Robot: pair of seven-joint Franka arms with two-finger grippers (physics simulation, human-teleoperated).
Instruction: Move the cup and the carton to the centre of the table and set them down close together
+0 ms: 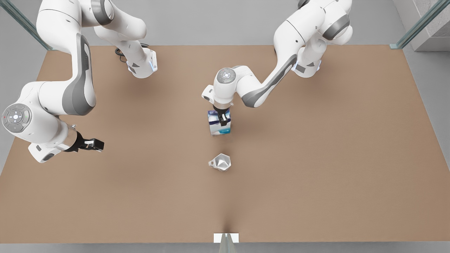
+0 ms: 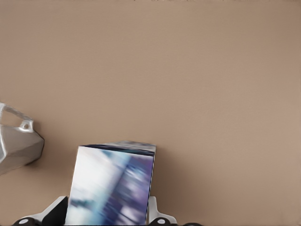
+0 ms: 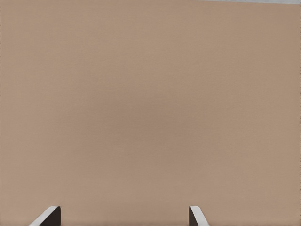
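carton [image 1: 219, 125] | gripped by left tool [image 1: 222, 119] | cup [image 1: 220, 162] near | right tool [image 1: 92, 144] idle

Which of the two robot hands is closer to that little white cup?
The left gripper: it is shut on the carton just behind the cup. The right gripper waits open, far off toward the front view's left, above the table.

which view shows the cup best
The front view: the whole cup stands on the table, apart from the carton. The left wrist view catches part of it at the edge; the right wrist view sees bare table.
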